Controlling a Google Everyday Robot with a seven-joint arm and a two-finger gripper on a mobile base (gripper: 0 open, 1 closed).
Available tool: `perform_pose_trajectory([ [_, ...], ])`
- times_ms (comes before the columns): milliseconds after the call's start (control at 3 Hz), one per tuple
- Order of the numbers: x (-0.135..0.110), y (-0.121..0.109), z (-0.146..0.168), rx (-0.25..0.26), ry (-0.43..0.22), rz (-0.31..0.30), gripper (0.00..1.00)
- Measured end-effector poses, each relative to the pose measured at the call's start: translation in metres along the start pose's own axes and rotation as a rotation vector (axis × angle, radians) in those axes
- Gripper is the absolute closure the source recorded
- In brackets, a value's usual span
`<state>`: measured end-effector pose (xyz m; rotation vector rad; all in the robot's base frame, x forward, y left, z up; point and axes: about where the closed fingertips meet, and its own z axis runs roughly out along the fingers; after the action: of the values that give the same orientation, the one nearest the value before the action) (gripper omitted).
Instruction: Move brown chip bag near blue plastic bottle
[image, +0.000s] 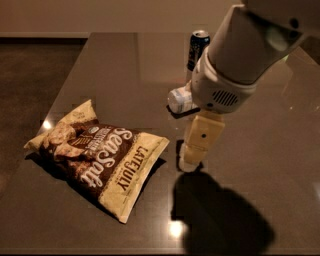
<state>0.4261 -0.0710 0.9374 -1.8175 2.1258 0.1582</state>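
shadow (220, 220) of the arm is falling on the table (280, 165), near-right, dark blob on the glossy brown top.

brown chip bag (102, 157) is lying flat on the table, left of center, near side. "Sea Salt" face is pointing up, the cream "Late July" edge is facing right, and the pictured chips are at its left end. Crinkly, nothing is touching it.

gripper (191, 159) is hanging just right of the bag's right corner and pointing down. There's a small gap btwn it and the bag. Contact w/ the surface is unclear. Grip state: fully open.

Farther back, the white wrist housing (225, 80) is filling the upper right and covering most of the blue plastic bottle (179, 100). Only the bottle's left end is showing, on the table at center, well apart from the bag.

soda can (198, 49) is standing upright just beyond the bottle, dark w/ a silver top.
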Motion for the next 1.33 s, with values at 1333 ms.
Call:
perform_pose_trajectory([
  [1333,-0.087,0.046,0.108,-0.135,0.041,-0.060,0.26],
])
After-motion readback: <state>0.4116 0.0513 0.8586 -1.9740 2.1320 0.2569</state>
